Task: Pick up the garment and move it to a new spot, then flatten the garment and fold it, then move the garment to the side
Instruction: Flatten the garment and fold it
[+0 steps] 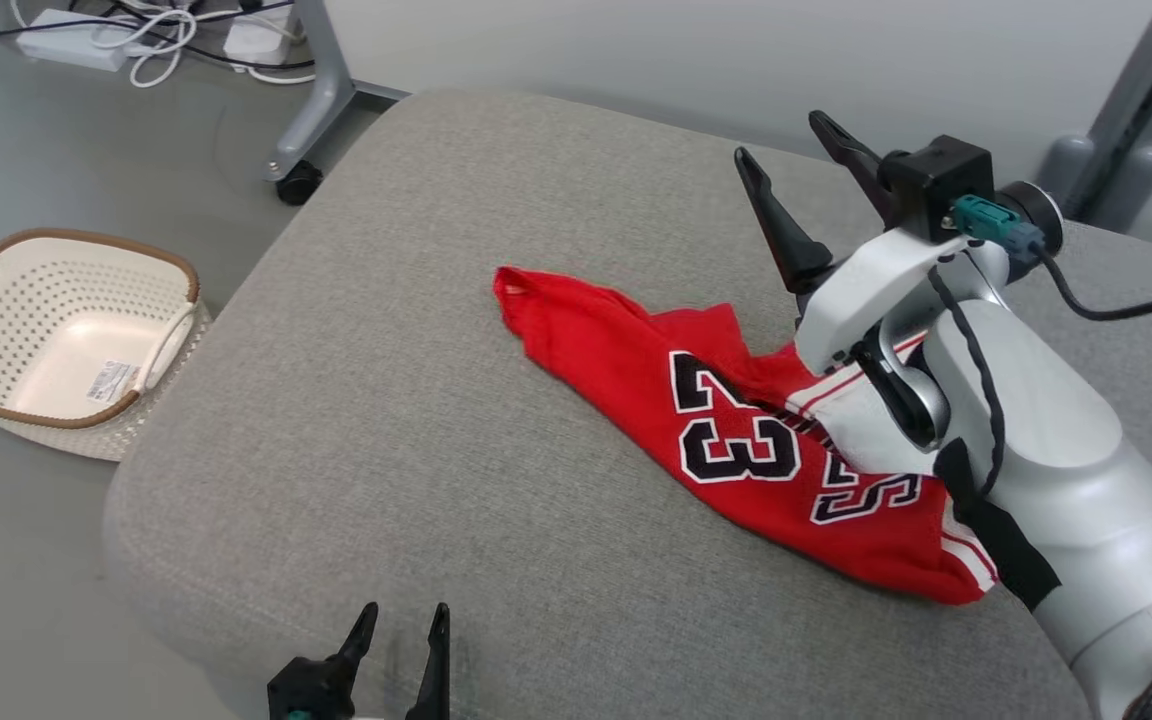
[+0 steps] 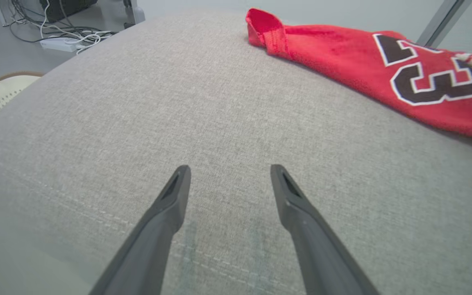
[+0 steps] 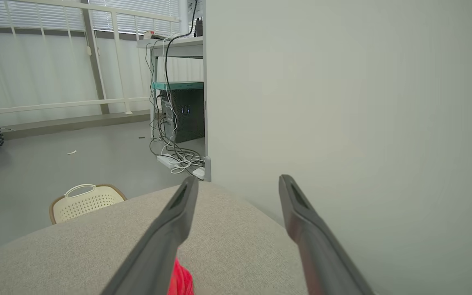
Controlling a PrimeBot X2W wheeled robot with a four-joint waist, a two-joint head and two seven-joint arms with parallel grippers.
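The garment [image 1: 736, 420] is a red jersey with black and white numbers, lying crumpled right of centre on the grey cushion [image 1: 356, 420]. It stretches across the upper right of the left wrist view as garment [image 2: 383, 69], and a red scrap of the garment [image 3: 180, 280] peeks out under one finger in the right wrist view. Above the garment's far right part my right gripper [image 1: 786, 145] hangs open, holding nothing, its fingers pointing up and away. My left gripper [image 1: 404, 622] rests open near the cushion's front edge, well short of the garment, with bare fabric between its fingers [image 2: 170, 196].
A cream perforated basket [image 1: 66, 335] stands on the floor left of the cushion. Cables and power strips [image 1: 151, 35] lie on the floor at the back left beside a wheeled frame leg [image 1: 311, 110]. A pale wall [image 3: 342, 102] rises just behind the cushion.
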